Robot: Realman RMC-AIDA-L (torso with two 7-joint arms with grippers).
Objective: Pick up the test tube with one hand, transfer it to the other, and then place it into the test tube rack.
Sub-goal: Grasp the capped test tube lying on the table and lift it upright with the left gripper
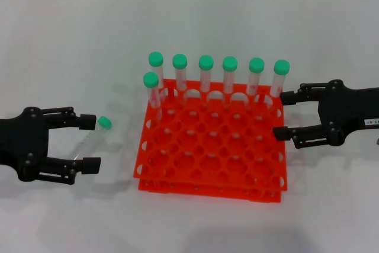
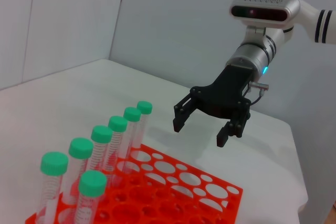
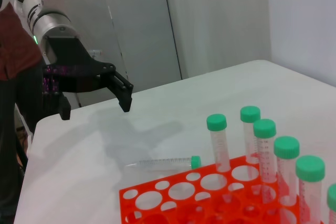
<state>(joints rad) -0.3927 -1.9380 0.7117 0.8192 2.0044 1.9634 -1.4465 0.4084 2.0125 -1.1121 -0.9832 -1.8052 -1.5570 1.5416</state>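
Head view: the orange-red rack [image 1: 213, 146] sits on the white table [image 1: 71, 45], a little right of the middle. Six capped tubes [image 1: 230, 75] stand in its far row, and a seventh [image 1: 152, 90] stands one row nearer at the left corner. The loose tube [image 1: 92, 137] lies flat on the table left of the rack, green cap toward the far right, clear body running near-left. The left gripper [image 1: 89, 141] is at the left edge, its fingers spread wide, one on each side of the lying tube; it is well above the tube, not down at it. The right gripper [image 1: 285, 115], with a white label on its body, is by the rack's far right corner, fingers wide apart and holding nothing.

Left wrist view: the seven standing tubes [image 2: 116, 137] rise from the rack [image 2: 173, 182] in the near part of the picture. Beyond the rack the right gripper [image 2: 200, 129] hangs on its silver wrist above the table [image 2: 79, 93], fingers wide open and empty.

Right wrist view: the tube [image 3: 163, 163] lies on the table [image 3: 236, 87] just beside the rack [image 3: 210, 192], its cap close to the rack's edge but apart from it. The left gripper [image 3: 94, 106] is above the table, beyond the tube and clear of it, fingers wide and empty. Capped tubes [image 3: 265, 145] stand in the rack at the right.
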